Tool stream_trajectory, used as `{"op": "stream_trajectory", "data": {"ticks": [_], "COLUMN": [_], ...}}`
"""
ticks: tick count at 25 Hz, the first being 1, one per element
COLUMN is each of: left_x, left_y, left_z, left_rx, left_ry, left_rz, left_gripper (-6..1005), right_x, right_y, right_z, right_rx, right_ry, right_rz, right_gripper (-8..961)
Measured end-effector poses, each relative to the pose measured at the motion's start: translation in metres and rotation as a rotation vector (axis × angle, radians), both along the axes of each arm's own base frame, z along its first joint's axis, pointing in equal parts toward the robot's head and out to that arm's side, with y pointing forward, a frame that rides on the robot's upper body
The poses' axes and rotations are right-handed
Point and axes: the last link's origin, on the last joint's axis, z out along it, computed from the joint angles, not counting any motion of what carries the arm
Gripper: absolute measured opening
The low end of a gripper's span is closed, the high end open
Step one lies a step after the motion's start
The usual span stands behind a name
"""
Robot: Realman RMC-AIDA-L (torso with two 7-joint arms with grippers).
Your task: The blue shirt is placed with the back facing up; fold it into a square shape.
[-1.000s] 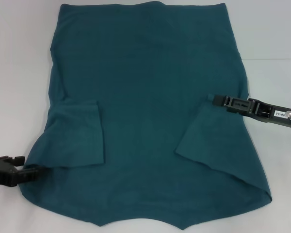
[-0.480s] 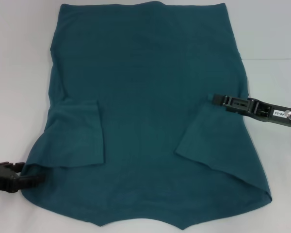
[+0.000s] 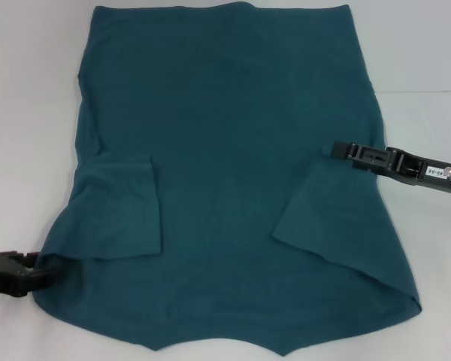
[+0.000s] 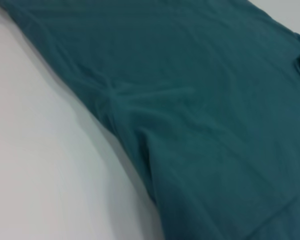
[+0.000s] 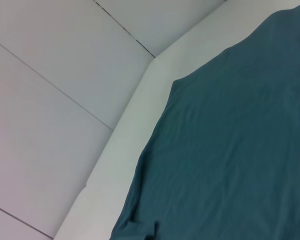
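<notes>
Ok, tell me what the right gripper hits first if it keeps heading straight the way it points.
The right gripper points toward the robot's left, across the blue shirt. Its tip is already over the folded-in sleeve's corner, so likely cloth first; height is unclear.

Robot lab bench, plain white tabletop (image 3: 30, 113), pale panelled floor (image 5: 55, 75) beside it

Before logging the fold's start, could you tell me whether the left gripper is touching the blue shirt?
Touching. In the head view the left gripper meets the blue shirt at its near left edge, with no gap showing between them.
</notes>
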Motion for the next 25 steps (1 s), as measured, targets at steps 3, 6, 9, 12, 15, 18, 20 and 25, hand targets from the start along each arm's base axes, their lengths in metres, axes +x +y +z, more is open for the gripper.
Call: {"op": "stream_trajectory", "data": {"ticks": [3, 6, 9, 12, 15, 18, 20, 25], "left_x": [0.000, 0.000, 0.001, 0.003, 0.004, 0.005, 0.006, 0.011], "left_y": [0.001, 0.003, 0.004, 0.005, 0.007, 0.009, 0.009, 0.011], "left_z": [-0.001, -0.002, -0.003, -0.004, -0.004, -0.005, -0.006, 0.000], "left_rx": [-0.013, -0.017, -0.019, -0.028, -0.028, -0.033, -0.038, -0.033], "left_ry": [0.012, 0.023, 0.027, 0.030, 0.034, 0.036, 0.036, 0.036], "left_rz": [0.006, 0.006, 0.005, 0.000, -0.003, -0.007, -0.007, -0.006], "left_gripper": [615, 438, 332, 255, 193, 132, 91, 63], "right_x": [0.000, 0.000, 0.000, 0.000, 0.000, 0.001, 0.001, 0.002], "right_y": [0.000, 0.000, 0.001, 0.001, 0.001, 0.002, 0.002, 0.001], "right_z": [0.001, 0.001, 0.002, 0.003, 0.004, 0.004, 0.004, 0.006], "right_rx": [0.001, 0.001, 0.003, 0.008, 0.011, 0.013, 0.013, 0.001], "right_ry": [0.000, 0.000, 0.000, 0.004, 0.006, 0.005, 0.004, -0.006], "right_rz": [0.001, 0.002, 0.002, 0.000, -0.002, -0.003, -0.003, 0.002], "right_gripper": [916, 916, 916, 916, 916, 916, 916, 916]}}
